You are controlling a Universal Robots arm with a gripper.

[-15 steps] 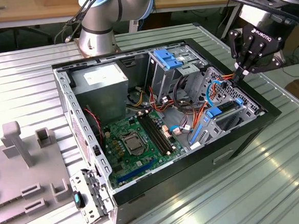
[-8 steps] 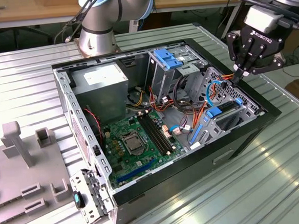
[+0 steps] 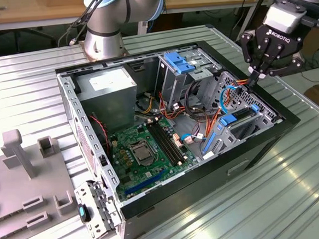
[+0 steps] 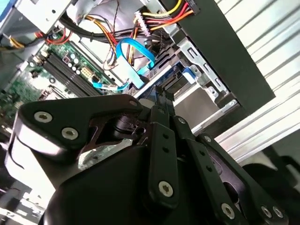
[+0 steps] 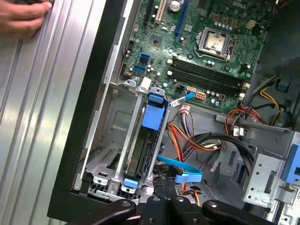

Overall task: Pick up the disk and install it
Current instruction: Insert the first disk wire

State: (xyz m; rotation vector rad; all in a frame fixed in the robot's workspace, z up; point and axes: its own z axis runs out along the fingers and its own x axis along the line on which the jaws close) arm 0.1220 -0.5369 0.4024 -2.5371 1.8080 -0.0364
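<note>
The black pincer point(image 3: 253, 78) is clenched on nothing, just above the black-and-silver rectangular blue-railed disk point(image 5: 139, 151), which is seated edgewise inside the open black metal computer case point(image 3: 170, 190).

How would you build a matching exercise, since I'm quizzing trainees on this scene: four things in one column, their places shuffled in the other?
Things
1. disk
2. gripper
3. power supply
4. hand

Places
A. outside the case, at the ribbed table
B. in the case corner nearest the arm's base
C. on edge in the drive bay by the case wall
D. above that bay, beside the blue cable

Pairs: 1-C, 2-D, 3-B, 4-A.
</note>
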